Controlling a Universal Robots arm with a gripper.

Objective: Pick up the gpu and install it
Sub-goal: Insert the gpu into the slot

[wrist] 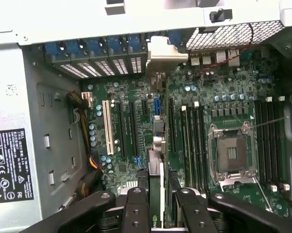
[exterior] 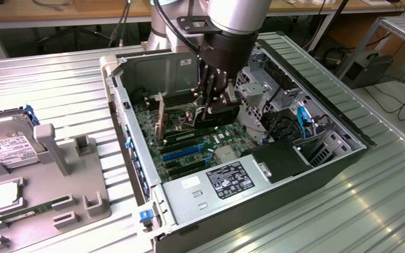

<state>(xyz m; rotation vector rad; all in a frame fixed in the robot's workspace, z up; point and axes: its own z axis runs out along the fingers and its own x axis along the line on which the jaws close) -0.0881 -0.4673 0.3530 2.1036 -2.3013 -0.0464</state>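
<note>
One arm reaches into one open PC case [exterior: 343, 153], its gripper [exterior: 219, 108] low over the motherboard [exterior: 188, 142]. In the wrist view the gripper [wrist: 155, 204] has its two fingers [wrist: 136, 208] closed on the edge of one gpu [wrist: 155, 194], which stands on edge over the expansion slots; whether it is seated in a slot I cannot tell. On the board are one white slot [wrist: 107, 127], one bare CPU socket [wrist: 231, 154] and several dark memory slots on either side of it. A power supply [exterior: 217, 184] sits at the case's near end, with cables [exterior: 287, 126] beside the gripper. On the exterior view's left, a grey tray [exterior: 83, 200] holds one hard drive [exterior: 9, 147], one memory stick [exterior: 23, 213] and a CPU [exterior: 4, 194].
</note>
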